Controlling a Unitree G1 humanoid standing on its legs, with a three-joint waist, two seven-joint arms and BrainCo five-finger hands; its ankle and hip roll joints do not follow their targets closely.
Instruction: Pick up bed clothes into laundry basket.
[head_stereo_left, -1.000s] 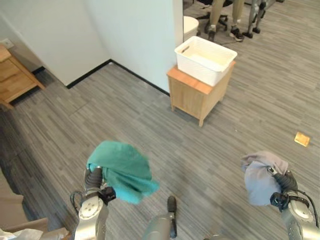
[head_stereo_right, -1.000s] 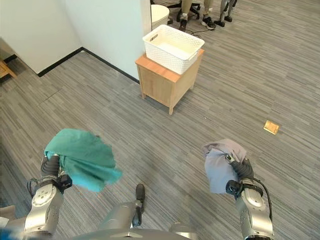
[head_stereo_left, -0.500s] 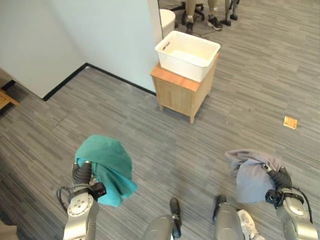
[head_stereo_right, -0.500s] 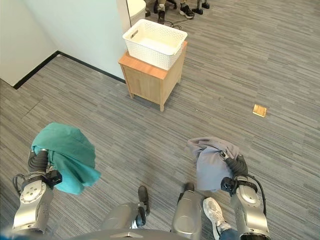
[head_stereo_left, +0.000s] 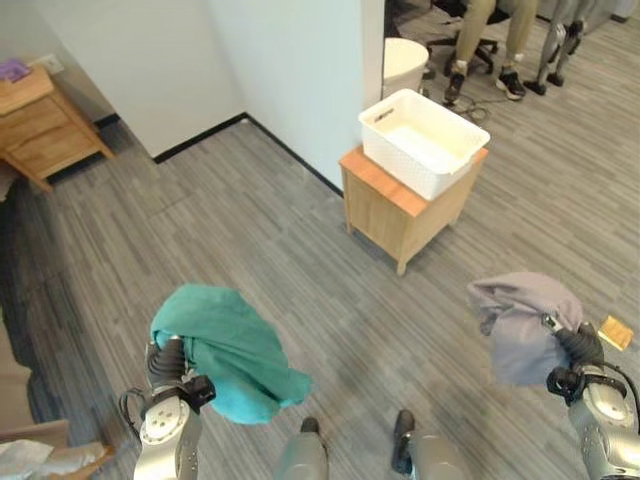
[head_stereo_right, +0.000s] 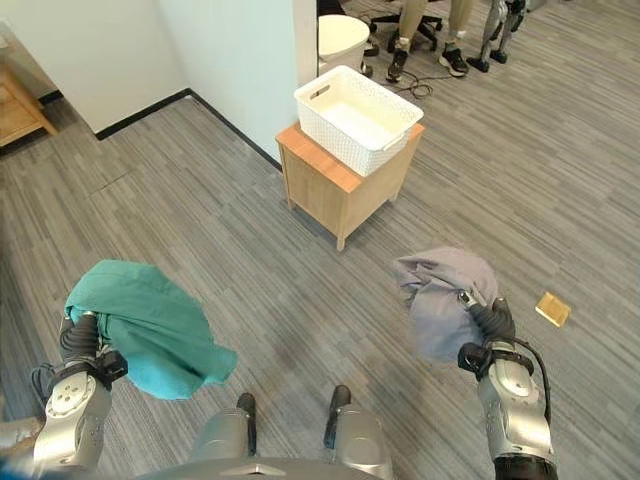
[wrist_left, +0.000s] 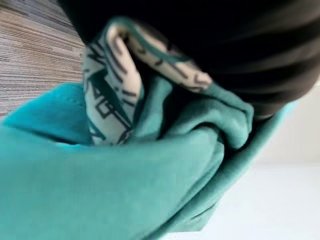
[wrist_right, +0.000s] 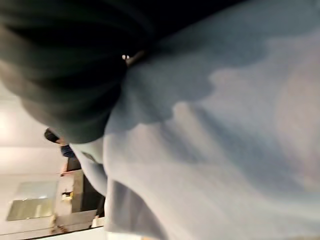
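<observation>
Two raised hands, left (head_stereo_left: 168, 362) holding teal cloth (head_stereo_left: 228, 348), right (head_stereo_left: 578, 347) holding grey cloth (head_stereo_left: 525, 320).

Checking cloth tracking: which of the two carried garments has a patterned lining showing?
The teal garment held in the left hand; its wrist view shows a pale, dark-lined patterned inside. The grey garment in the right hand looks plain.

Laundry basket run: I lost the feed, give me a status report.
Left hand holding teal cloth, right hand holding grey cloth; fingers hidden. White laundry basket on wooden cabinet ahead. Open floor between.
</observation>
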